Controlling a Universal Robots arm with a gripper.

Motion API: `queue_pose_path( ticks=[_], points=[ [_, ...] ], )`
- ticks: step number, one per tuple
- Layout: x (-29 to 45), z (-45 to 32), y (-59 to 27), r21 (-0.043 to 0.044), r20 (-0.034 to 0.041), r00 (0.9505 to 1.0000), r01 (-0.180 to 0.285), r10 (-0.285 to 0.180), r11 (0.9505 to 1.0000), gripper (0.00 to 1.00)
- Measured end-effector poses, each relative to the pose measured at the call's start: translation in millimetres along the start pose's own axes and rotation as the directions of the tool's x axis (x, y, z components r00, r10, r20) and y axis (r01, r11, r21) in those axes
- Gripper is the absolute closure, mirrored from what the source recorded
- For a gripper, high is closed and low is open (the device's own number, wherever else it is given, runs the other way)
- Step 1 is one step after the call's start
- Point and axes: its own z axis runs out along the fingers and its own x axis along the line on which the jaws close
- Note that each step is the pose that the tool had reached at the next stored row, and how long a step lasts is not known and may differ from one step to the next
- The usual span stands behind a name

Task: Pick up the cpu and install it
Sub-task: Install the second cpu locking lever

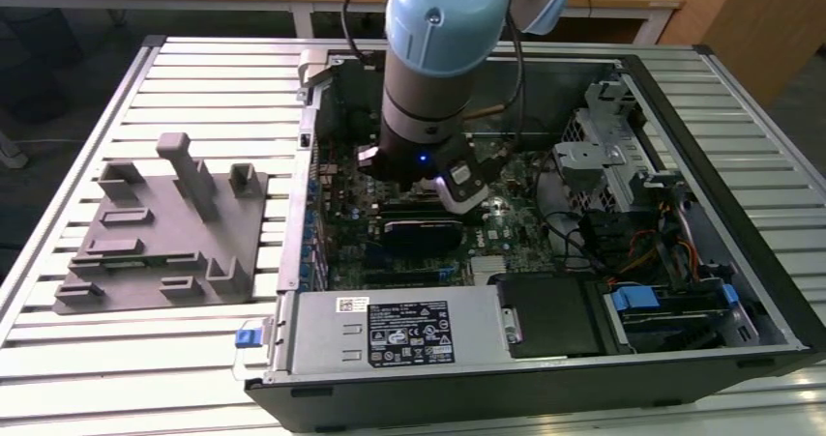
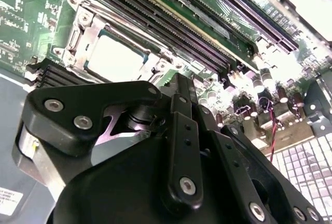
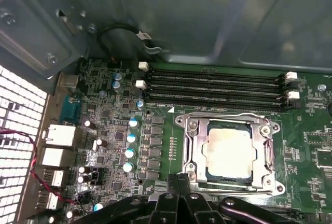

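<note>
small flat silvery square cpu sitting in open metal socket frame | black gripper hovering beside, fingers pressed together, holding nothing | latching left

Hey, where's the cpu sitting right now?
In both wrist views the cpu lies flat inside the metal socket frame on the motherboard, beside the memory slots, just beyond the gripper.

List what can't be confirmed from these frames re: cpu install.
- Cpu: lies inside the socket frame, but whether it is fully seated is unreadable; glare whitens it in the second wrist view.
- Socket in the exterior view: hidden behind the arm.
</note>
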Motion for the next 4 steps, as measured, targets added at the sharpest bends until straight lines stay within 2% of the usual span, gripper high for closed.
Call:
queue_pose_path(
  ticks=[4],
  points=[
    [0.1,-4.2,1.4,0.0001,-0.0002,1.0000,0.000,0.000,1.0000,0.89]
  ],
)
